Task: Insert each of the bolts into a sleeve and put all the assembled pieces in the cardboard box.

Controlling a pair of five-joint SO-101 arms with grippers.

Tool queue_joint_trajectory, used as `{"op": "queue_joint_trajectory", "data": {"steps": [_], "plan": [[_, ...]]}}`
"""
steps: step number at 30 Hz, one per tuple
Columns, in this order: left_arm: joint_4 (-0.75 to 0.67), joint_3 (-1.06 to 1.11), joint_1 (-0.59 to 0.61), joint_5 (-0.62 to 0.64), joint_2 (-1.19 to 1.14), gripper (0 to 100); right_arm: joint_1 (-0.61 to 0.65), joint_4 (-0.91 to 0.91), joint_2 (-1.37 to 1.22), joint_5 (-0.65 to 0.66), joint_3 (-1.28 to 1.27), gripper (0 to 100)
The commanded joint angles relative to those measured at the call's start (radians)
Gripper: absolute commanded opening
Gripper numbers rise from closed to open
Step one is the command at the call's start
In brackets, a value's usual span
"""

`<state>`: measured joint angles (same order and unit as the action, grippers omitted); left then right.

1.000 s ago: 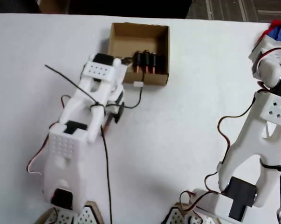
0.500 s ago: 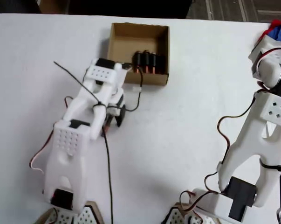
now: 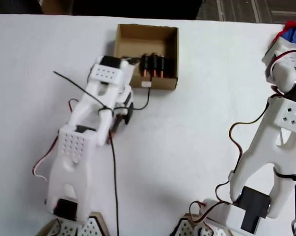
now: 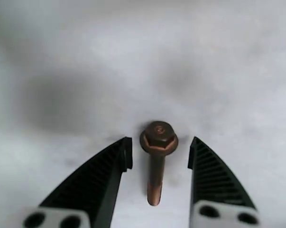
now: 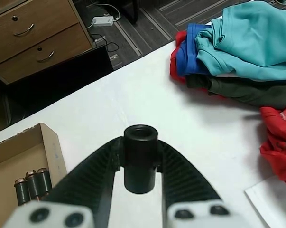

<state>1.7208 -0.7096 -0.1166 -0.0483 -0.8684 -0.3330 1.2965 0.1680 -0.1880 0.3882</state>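
Since half a second ago the left arm [image 3: 84,142] has drawn its wrist slightly farther and leftward, toward the box's near-left corner. The right arm [image 3: 278,142], the box and its contents have not shifted.

High view. One cardboard box [image 3: 122,42] stands at the far side of the white table [image 3: 197,123]. Three assembled pieces [image 3: 153,66] lie side by side against its near wall. The left arm's wrist hangs just near and left of the box. The right arm stands well apart at the right, beside a heap of clothes [image 3: 292,30].

Left wrist view. One loose bolt [image 4: 157,164] lies flat on the table. The left gripper [image 4: 160,145] has its jaws spread wide, one on each side of the bolt's head end and touching nothing. This placement probably lets them close across the bolt to lift it.

Right wrist view. The right gripper [image 5: 140,153] is clamped on one black sleeve [image 5: 140,137], held upright above the table with its bore facing up. That pose would suit receiving the bolt from above. Farther left are the box [image 5: 49,142] with its three pieces [image 5: 31,184]. The clothes [image 5: 237,45] lie at the far right, with drawers [image 5: 33,33] beyond the table.

Count: three pieces boxed, one bolt and one sleeve outstanding.
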Motion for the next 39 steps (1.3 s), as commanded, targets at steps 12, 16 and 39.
{"op": "queue_joint_trajectory", "data": {"steps": [12, 16, 39], "plan": [[0.058, -0.047, 0.008, 0.005, -0.124, 10, -0.042, -0.021, 0.054, -0.005, 0.011, 2.0], [0.054, -0.048, 0.011, 0.005, -0.127, 3, -0.039, -0.021, 0.054, -0.005, 0.011, 2.0], [-0.313, 0.648, -0.02, 0.002, 1.054, 2, 0.162, 0.035, 0.159, -0.012, -0.107, 2.0]]}}
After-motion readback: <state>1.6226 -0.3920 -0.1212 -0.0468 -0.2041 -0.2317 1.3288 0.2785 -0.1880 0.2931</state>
